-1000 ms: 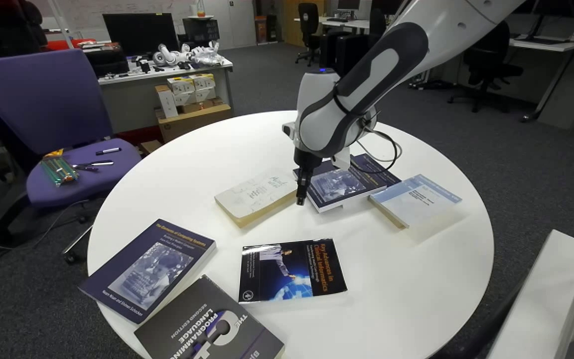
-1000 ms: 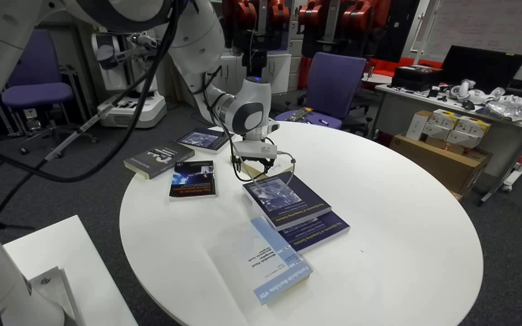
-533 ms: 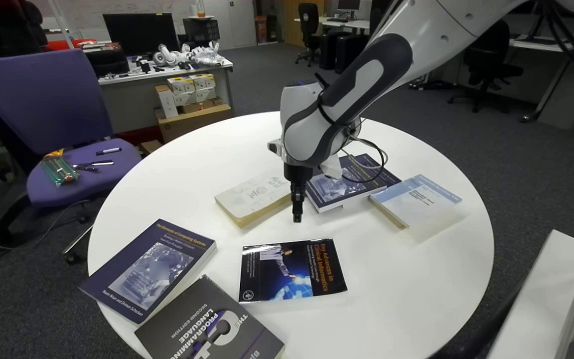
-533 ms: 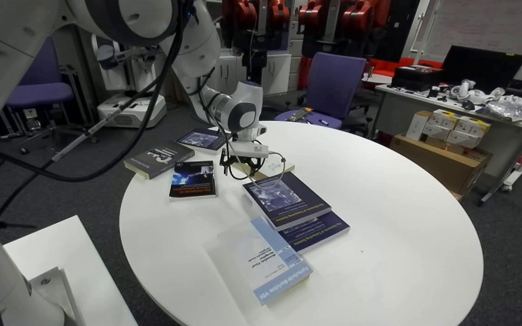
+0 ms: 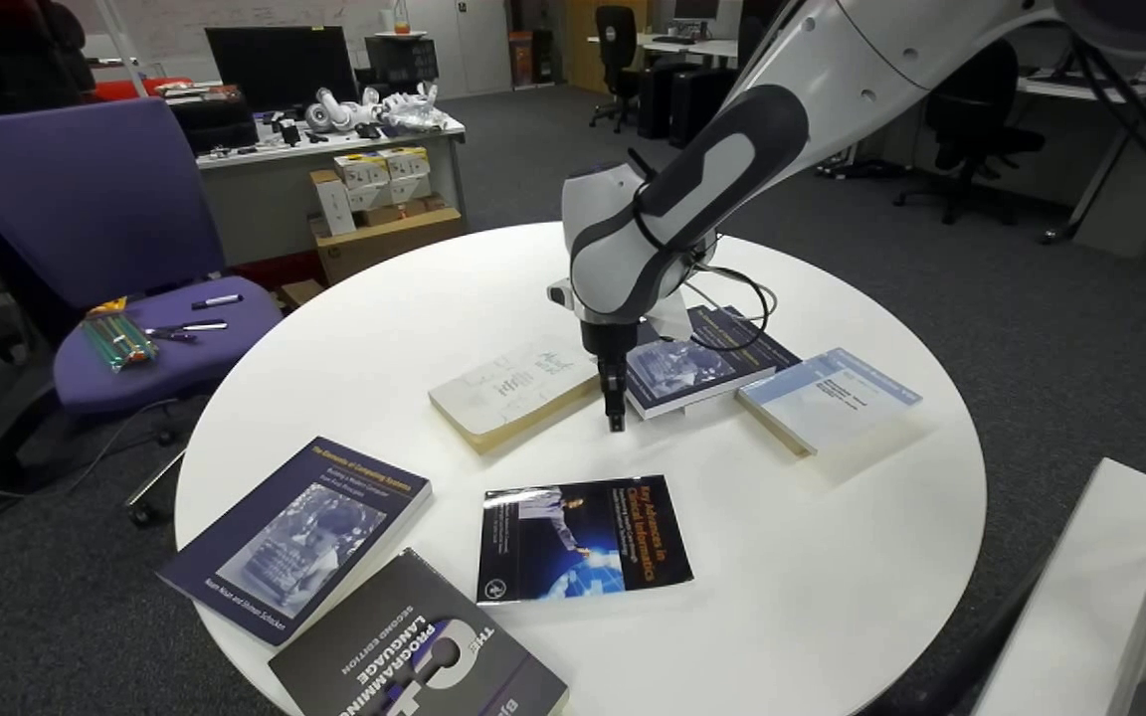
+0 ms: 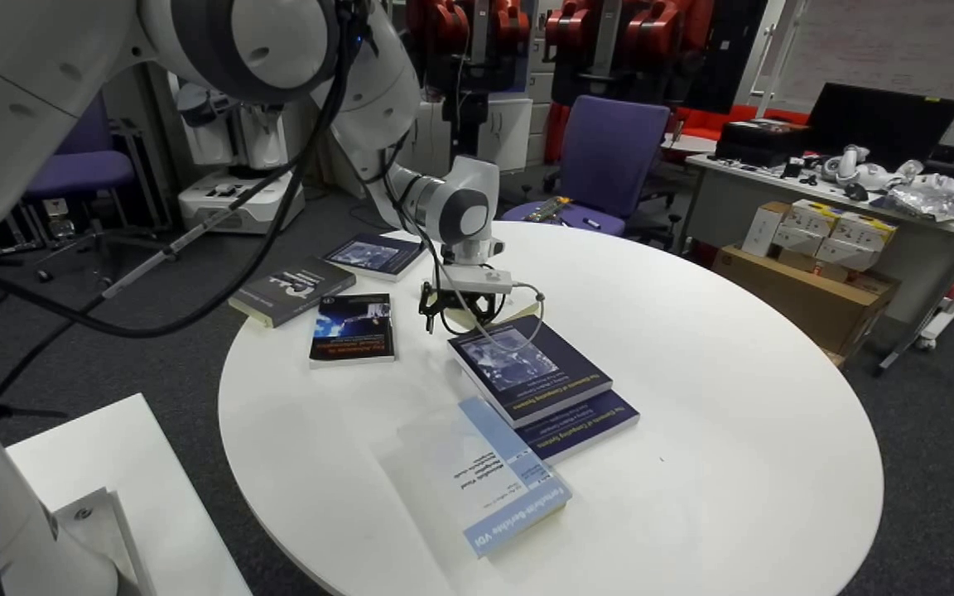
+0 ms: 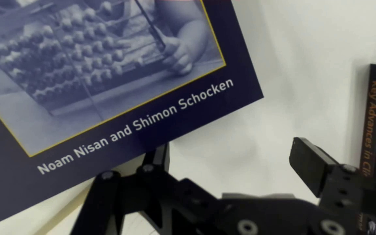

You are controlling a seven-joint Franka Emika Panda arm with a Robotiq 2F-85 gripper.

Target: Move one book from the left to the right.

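My gripper [image 5: 617, 423] is open and low over the table, between the cream book and the stacked dark blue books. The upper dark blue book [image 6: 531, 364] lies partly on a lower dark blue book [image 6: 580, 426]. In the wrist view my gripper [image 7: 232, 145] holds nothing between its fingers. The upper book's edge [image 7: 126, 65] hides the tip of one finger; I cannot tell if that finger is under it or against it. A cream book [image 5: 508, 393], another dark blue book [image 5: 314, 537], a grey C++ book [image 5: 424, 646] and a black clinical informatics book [image 5: 583, 537] lie separately.
A pale blue book [image 6: 518, 497] lies beside the stack, close to the lower dark blue book. All books lie on a round white table [image 6: 734, 463]. A purple chair [image 5: 165, 338] stands at the table's edge. Cables [image 6: 278, 207] hang from the arm.
My gripper first moved away from the stack, then came back toward it over the last half second. The upper dark blue book has shifted slightly away from the gripper on the stack.
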